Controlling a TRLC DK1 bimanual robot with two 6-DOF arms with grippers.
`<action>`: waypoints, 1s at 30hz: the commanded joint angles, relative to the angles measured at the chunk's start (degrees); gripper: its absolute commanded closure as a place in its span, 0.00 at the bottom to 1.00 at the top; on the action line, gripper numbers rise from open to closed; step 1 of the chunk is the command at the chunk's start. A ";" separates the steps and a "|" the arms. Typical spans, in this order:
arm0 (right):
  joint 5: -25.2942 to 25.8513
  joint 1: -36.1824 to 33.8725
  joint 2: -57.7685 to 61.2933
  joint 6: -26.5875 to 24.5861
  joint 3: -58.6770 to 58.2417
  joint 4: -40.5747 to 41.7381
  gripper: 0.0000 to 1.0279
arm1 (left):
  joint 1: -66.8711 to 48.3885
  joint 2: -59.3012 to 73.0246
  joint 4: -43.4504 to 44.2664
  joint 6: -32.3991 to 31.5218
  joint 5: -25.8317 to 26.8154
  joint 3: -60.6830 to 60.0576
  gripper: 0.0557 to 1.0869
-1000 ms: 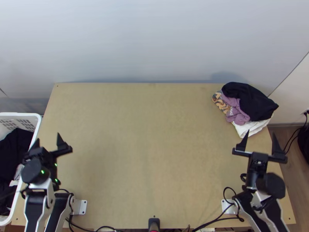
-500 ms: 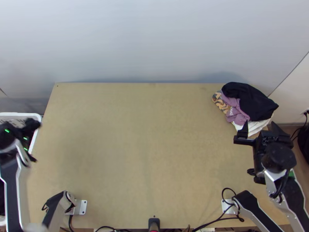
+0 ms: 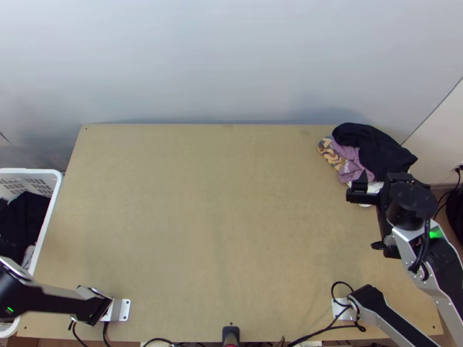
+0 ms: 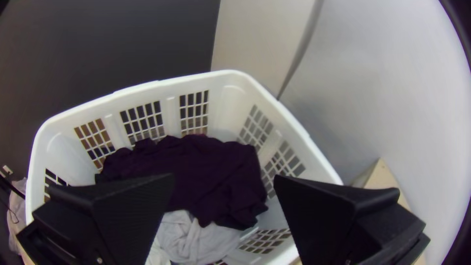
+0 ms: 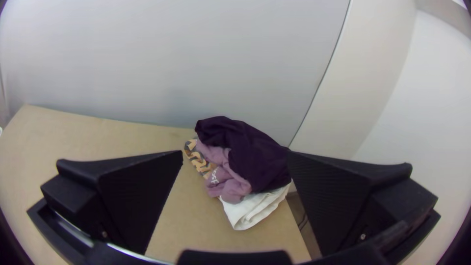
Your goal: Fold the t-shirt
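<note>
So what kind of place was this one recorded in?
Probably a laundry-folding workstation indoors: a white basket holding unfolded clothes, a pile of garments on a light wooden table, and a robot arm at each side.

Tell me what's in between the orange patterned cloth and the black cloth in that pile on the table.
A bunched mauve garment lies between the patterned cloth and the black cloth, as the top view shows.

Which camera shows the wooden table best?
The top view: it looks down on nearly the whole table. The right wrist view shows its far part, with the clothes pile; in the left wrist view, a corner peeks out beyond the basket.
</note>
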 commanded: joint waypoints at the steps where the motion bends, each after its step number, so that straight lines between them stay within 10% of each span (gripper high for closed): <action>1: -0.07 0.08 2.51 0.83 1.04 -0.85 0.05 | 9.92 16.89 5.09 0.81 0.47 5.02 0.05; 30: -2.00 0.43 7.52 0.30 -0.10 -3.75 0.08 | 14.32 48.97 7.99 -3.76 -1.90 23.04 0.11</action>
